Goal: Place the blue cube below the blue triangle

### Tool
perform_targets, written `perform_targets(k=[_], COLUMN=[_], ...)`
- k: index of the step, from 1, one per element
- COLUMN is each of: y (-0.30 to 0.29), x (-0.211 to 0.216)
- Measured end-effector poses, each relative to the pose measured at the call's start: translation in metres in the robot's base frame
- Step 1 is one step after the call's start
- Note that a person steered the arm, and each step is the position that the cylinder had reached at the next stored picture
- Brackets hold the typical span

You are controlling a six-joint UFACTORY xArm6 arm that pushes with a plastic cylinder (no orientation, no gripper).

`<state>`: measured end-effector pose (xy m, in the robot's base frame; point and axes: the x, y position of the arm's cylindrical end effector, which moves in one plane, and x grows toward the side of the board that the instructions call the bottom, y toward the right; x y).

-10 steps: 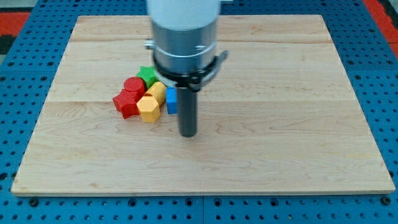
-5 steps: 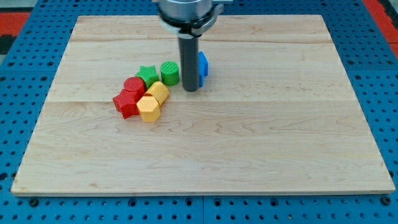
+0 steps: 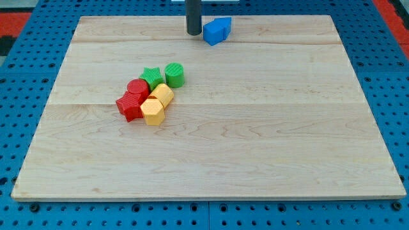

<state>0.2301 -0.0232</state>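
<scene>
Blue cube [image 3: 213, 32], beside blue triangle [image 3: 223, 25]

We see a tight cluster left of the wooden board's [image 3: 255, 160] centre: green star [image 3: 151, 76] with green cylinder [image 3: 174, 75] at its three o'clock, red cylinder [image 3: 137, 88], red star [image 3: 130, 106], and two yellow blocks [image 3: 162, 95], [image 3: 153, 111] touching.

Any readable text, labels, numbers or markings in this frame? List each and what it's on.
None: no text, label, number or sign is readable.
Wooden board: bare grain only.
Blue block, green, red and yellow blocks: plain faces.
My tip: plain dark rod.
Blue pegboard: holes only.
</scene>
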Motion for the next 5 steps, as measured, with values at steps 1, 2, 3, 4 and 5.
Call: perform_targets(k=[1,2,3,4,5], y=[0.022,0.063,0.1,0.132,0.062], x=[-0.007,-0.01,-0.01,-0.01,-0.024])
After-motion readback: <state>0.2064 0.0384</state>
